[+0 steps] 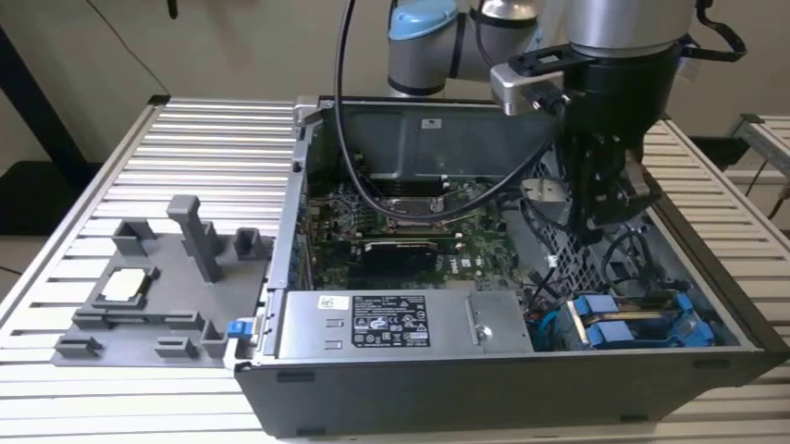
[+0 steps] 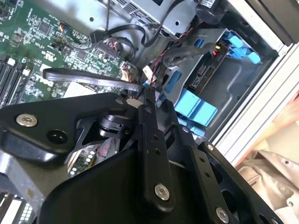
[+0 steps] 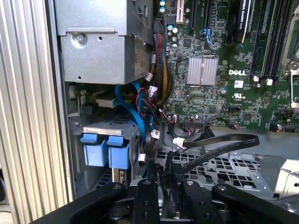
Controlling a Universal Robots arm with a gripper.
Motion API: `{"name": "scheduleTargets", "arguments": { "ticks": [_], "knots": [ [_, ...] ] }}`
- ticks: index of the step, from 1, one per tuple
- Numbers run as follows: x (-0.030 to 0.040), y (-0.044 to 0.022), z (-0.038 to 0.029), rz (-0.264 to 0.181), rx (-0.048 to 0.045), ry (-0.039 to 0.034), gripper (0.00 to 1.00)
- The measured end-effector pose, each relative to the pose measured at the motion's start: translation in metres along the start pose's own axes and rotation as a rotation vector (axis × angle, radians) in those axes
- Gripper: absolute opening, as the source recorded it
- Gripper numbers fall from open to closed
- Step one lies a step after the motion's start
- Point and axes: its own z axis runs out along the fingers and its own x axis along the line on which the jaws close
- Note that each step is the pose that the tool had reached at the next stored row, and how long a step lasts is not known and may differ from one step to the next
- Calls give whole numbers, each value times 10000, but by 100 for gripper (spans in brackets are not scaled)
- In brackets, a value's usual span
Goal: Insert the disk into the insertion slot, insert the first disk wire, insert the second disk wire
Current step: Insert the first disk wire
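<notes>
The gripper [image 2: 148,93], part open around the black wire [image 2: 88,78], hangs near the seated disk [image 1: 617,331]. Line it up squarely and press gently.

Wrist views close, sharing insertion slot [image 3: 107,128]

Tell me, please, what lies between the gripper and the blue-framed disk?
In the first wrist view, a tangle of loose wires hangs between the gripper and the disk, alongside a blue flat cable.
</notes>
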Motion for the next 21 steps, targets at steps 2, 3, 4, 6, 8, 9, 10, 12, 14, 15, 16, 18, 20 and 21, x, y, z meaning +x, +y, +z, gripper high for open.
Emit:
{"name": "scheduleTargets", "arguments": {
  "ticks": [2, 3, 4, 6, 8, 9, 10, 12, 14, 15, 16, 18, 20, 21],
  "knots": [
    [-1, 2, 8, -48, 11, -2, 27],
    [-2, 3, 12, -68, 16, -3, 27],
    [-3, 4, 17, -90, 20, -6, 27],
    [-4, 7, 24, -124, 26, -10, 27],
    [-4, 12, 29, -143, 29, -8, 27],
    [-5, 14, 29, -149, 30, -6, 27],
    [-5, 15, 30, -151, 30, -6, 27],
    [-5, 15, 31, -152, 31, -5, 24],
    [-5, 16, 31, -152, 31, -2, 18],
    [-5, 16, 31, -153, 31, 0, 18],
    [-5, 16, 31, -153, 31, 1, 18],
    [-5, 16, 31, -153, 30, 1, 18],
    [-5, 16, 31, -154, 30, 2, 16],
    [-5, 16, 31, -153, 31, 2, 16]
  ]
}}
